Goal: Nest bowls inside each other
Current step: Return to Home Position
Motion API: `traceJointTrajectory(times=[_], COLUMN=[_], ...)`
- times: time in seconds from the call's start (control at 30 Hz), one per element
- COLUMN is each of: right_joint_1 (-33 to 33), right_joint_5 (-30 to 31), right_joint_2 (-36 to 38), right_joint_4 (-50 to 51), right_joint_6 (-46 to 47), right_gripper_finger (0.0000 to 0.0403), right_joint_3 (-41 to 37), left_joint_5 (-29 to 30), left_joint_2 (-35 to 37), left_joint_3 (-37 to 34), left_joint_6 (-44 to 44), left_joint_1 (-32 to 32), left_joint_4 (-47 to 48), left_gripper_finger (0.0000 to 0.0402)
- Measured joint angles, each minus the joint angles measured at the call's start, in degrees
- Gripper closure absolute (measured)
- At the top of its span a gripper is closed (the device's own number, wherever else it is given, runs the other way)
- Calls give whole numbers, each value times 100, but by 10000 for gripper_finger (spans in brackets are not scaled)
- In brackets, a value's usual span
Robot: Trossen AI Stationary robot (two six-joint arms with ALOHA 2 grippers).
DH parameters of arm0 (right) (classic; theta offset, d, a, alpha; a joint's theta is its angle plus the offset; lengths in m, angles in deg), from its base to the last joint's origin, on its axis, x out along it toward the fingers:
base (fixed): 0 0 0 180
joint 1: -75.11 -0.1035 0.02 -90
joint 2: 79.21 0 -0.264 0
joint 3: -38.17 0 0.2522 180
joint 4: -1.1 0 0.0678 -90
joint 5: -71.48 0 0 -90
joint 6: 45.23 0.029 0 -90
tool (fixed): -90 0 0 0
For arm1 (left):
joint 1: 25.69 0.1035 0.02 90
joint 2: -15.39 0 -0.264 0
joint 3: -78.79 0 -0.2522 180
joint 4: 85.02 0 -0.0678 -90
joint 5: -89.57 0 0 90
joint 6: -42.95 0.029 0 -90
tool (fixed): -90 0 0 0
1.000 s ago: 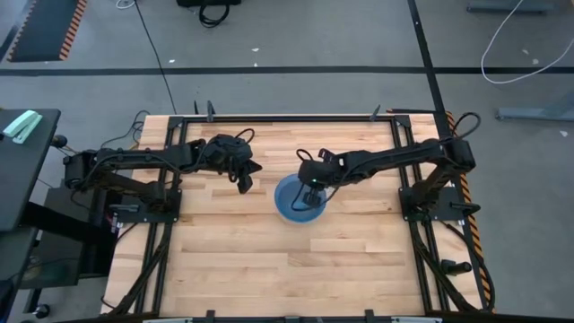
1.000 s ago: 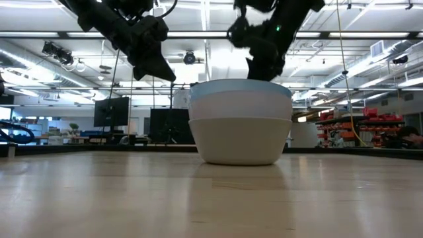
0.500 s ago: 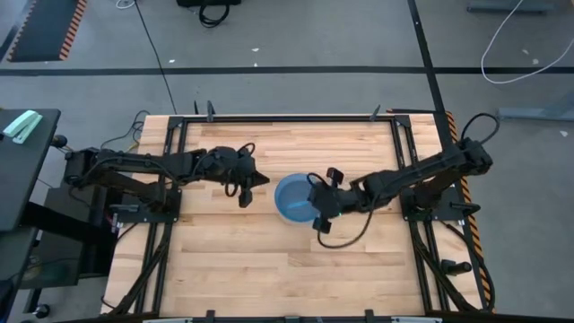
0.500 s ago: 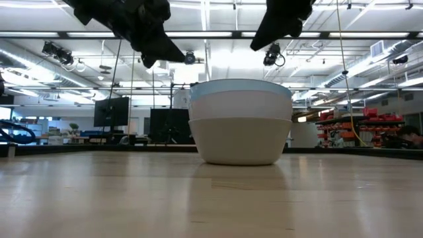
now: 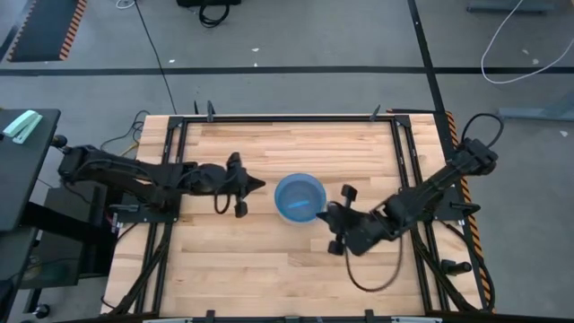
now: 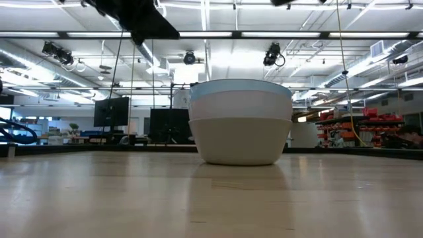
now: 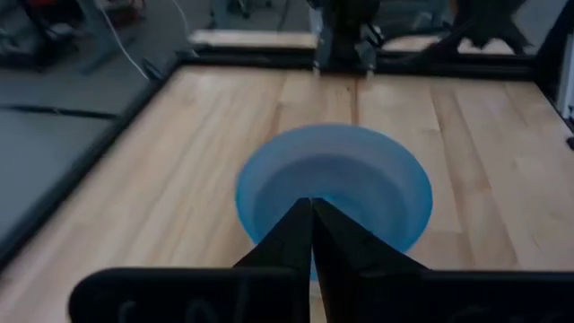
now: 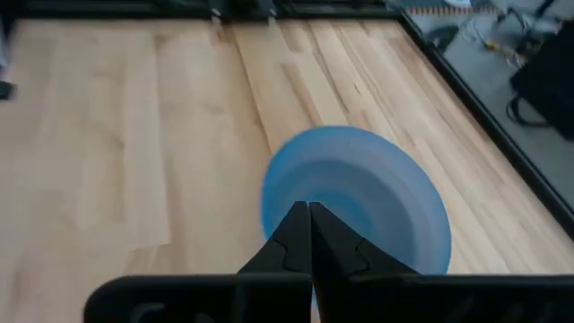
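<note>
The bowls stand nested in one stack at the table's middle. From above only the translucent blue bowl [image 5: 299, 197] shows. In the low view its blue rim band [image 6: 241, 99] sits inside a pale bowl [image 6: 239, 142], whose base rests on the table. No salmon-orange bowl shows. My left gripper [image 5: 259, 184] hangs shut just left of the stack, pointing at it; its wrist view shows the blue bowl [image 7: 334, 188] past the closed fingertips [image 7: 311, 211]. My right gripper [image 5: 324, 213] is shut, off the stack's near right side, with the bowl [image 8: 359, 197] ahead of it.
The wooden tabletop [image 5: 269, 260] lies bare around the stack, with free room on the near and far sides. A black metal frame [image 5: 287, 117] runs along the table's edges. The arm mounts stand at the left and right edges.
My right gripper has drawn back from over the blue bowl toward the table's near right and risen out of the low view. My left gripper has moved slightly toward the stack and the near edge and also risen. The bowl stack has stayed put.
</note>
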Motion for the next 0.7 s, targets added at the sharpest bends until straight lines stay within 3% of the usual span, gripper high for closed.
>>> traceJointTrajectory(times=[0.23,0.43,0.53,0.7], right_joint_1=[-902,-1797,-2053,-2244], right_joint_5=[871,1868,1754,625], right_joint_2=[438,1074,1466,1926], right_joint_4=[154,15,-864,-3014], right_joint_6=[95,733,603,-548], right_gripper_finger=[403,403,403,401], right_joint_3=[0,-617,-1241,-2088], left_joint_5=[867,1076,1089,1049], left_joint_2=[786,1778,2246,2717], left_joint_3=[-13,-979,-1375,-1503], left_joint_6=[74,-226,-294,-362], left_joint_1=[-455,-604,-595,-600], left_joint_4=[528,230,-234,-439], left_gripper_finger=[373,385,388,386])
